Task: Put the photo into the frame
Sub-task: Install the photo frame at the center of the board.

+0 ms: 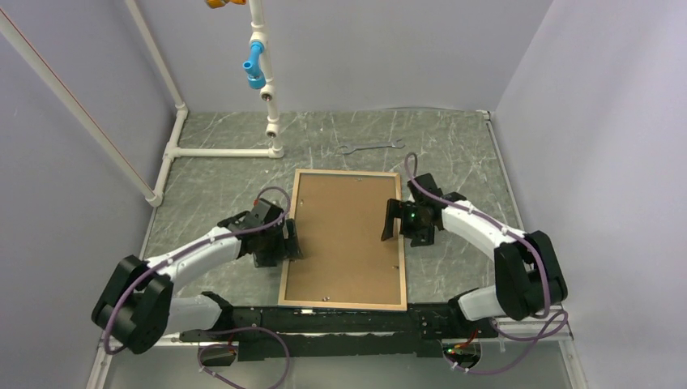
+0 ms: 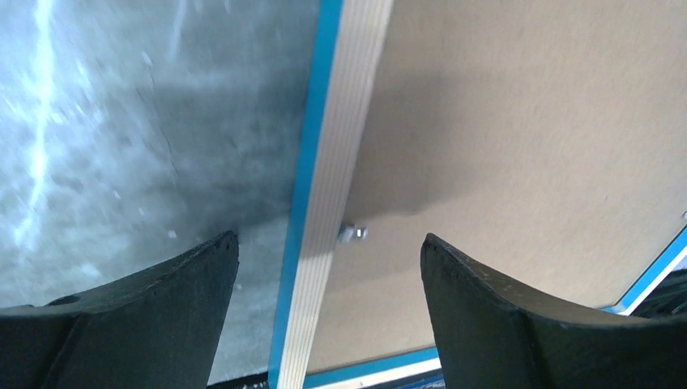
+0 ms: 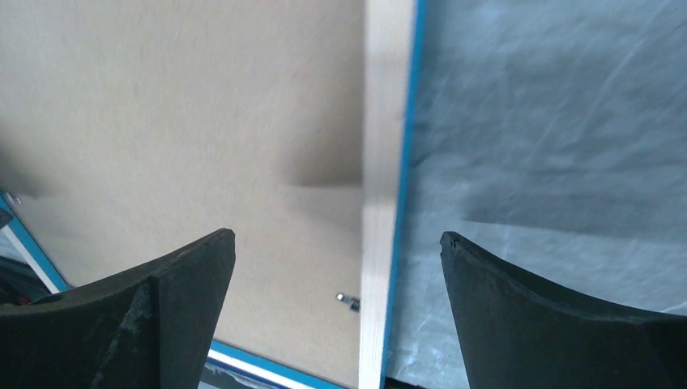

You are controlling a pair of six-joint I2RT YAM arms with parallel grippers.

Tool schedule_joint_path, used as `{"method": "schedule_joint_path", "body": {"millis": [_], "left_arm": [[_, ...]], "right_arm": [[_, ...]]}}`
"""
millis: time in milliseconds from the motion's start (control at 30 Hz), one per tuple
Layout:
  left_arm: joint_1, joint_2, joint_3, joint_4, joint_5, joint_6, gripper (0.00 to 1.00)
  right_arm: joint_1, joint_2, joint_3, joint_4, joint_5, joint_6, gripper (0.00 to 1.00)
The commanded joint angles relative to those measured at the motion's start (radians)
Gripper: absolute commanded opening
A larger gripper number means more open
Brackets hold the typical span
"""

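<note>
The frame [image 1: 348, 173] lies face-down, brown backing board [image 1: 344, 239] fitted.

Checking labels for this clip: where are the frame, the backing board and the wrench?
frame [image 2: 336, 162]: left wrist view, on its pale wooden side rail.
backing board [image 1: 344, 243]: top view, middle of the brown panel.
wrench [image 1: 370, 147]: top view, middle of its shaft.
</note>
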Motion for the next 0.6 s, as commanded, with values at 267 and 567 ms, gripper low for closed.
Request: {"method": "schedule_joint_path", "body": {"millis": [267,567], "left_arm": [[0.187,0.298,0.239,0.073,0.086,0.191,0.85],[0.218,0.262,0.217,0.098,0.135,0.188,0.82]], "right_arm": [[-0.091,0.29,0.246,0.087,-0.088,-0.094,1.0],[-0.003,0.385,0.361,0.052,-0.075,-0.103,1.0]]}}
